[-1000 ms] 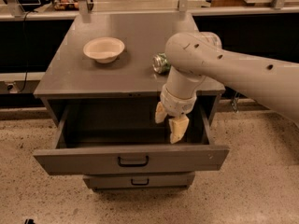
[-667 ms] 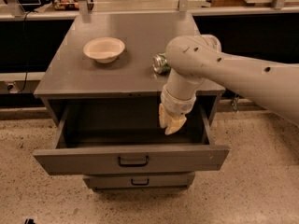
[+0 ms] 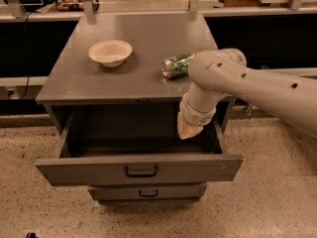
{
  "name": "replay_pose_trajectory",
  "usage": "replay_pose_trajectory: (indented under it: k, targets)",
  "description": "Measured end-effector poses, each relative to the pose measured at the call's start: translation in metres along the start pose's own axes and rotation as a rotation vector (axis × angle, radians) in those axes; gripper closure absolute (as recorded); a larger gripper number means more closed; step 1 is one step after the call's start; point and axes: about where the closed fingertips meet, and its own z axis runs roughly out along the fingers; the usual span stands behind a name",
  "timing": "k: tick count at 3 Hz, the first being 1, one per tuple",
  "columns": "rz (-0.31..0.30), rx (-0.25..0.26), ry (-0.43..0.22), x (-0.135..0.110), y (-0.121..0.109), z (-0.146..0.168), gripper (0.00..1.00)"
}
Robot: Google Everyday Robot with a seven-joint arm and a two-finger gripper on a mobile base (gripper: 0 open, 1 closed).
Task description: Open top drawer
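The top drawer [image 3: 99,171] of the grey metal cabinet stands pulled far out, its deep grey inside showing bare. Its wide front panel carries a small black loop handle [image 3: 141,171] at centre. My gripper [image 3: 187,129] hangs from the white arm over the right rear part of the drawer's inside, well behind the front panel and apart from the handle. It holds nothing that I can see.
A beige bowl [image 3: 110,52] and a green can [image 3: 177,65] lying on its side rest on the cabinet top [image 3: 99,83]. A narrower drawer [image 3: 147,192] with a similar handle sits shut below. Speckled floor surrounds the cabinet; dark counters stand behind.
My gripper has sunk and moved a little to the right inside the open drawer. The drawer has not moved.
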Motion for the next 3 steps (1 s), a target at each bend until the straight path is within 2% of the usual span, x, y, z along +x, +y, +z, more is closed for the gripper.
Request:
replay_pose_trajectory:
  k: [1, 2, 3]
  targets:
    - [0.074, 0.008, -0.016, 0.026, 0.002, 0.015, 1.0]
    - [0.137, -0.017, -0.037, 0.05, 0.005, 0.034, 1.0]
    - [0.213, -0.071, -0.1, 0.076, 0.014, 0.059, 1.0]
